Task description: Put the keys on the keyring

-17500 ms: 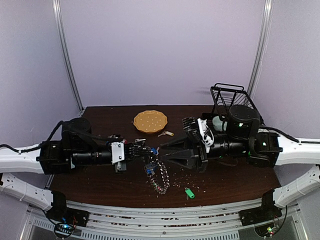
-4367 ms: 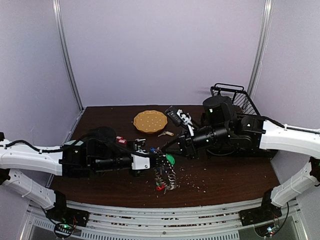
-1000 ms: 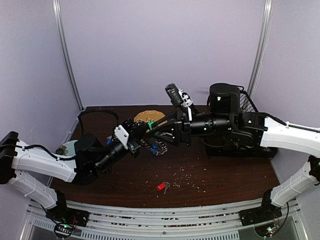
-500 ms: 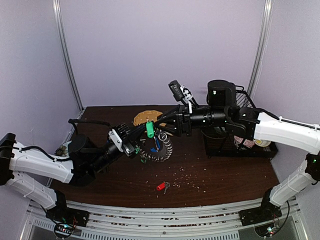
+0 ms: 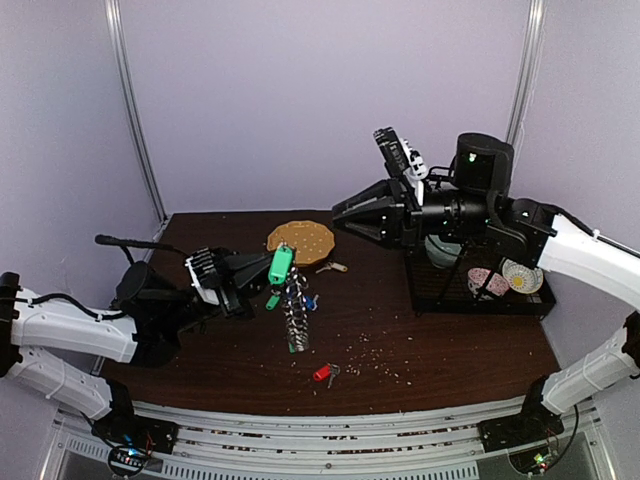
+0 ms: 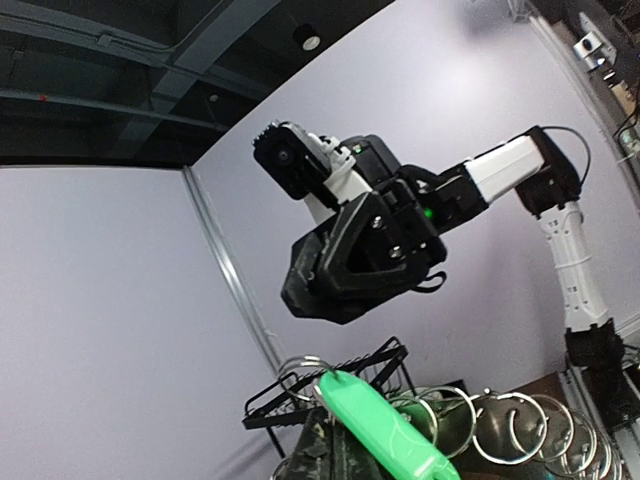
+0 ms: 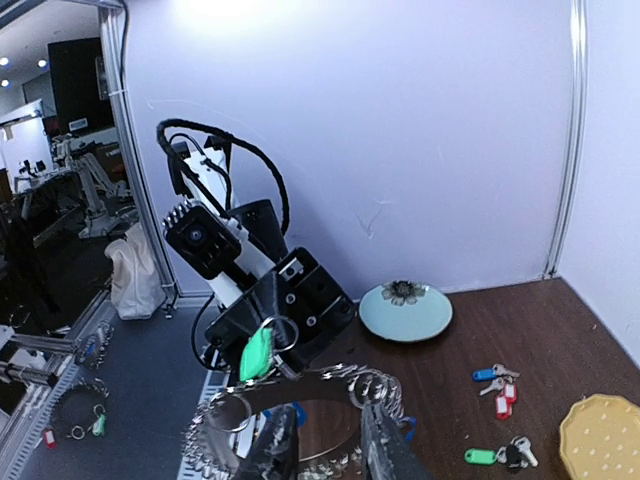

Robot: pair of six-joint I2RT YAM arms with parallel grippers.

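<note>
My left gripper is shut on the keyring, a large wire ring fringed with small keys that hangs edge-on above the table. A green-tagged key sits on the ring right at the left fingers; it also shows in the left wrist view. My right gripper is open and empty, raised up and to the right of the ring, apart from it. In the right wrist view its fingers frame the keyring from a distance. A red-tagged key lies on the table near the front.
A yellow-orange plate and a key lie at the back. A black wire basket stands at the right. The right wrist view shows a pale green plate and blue, red and green tagged keys on the table.
My right gripper has let go and drawn back up and to the right. The green-tagged key now hangs on the ring by my left gripper, which has pulled left and down.
</note>
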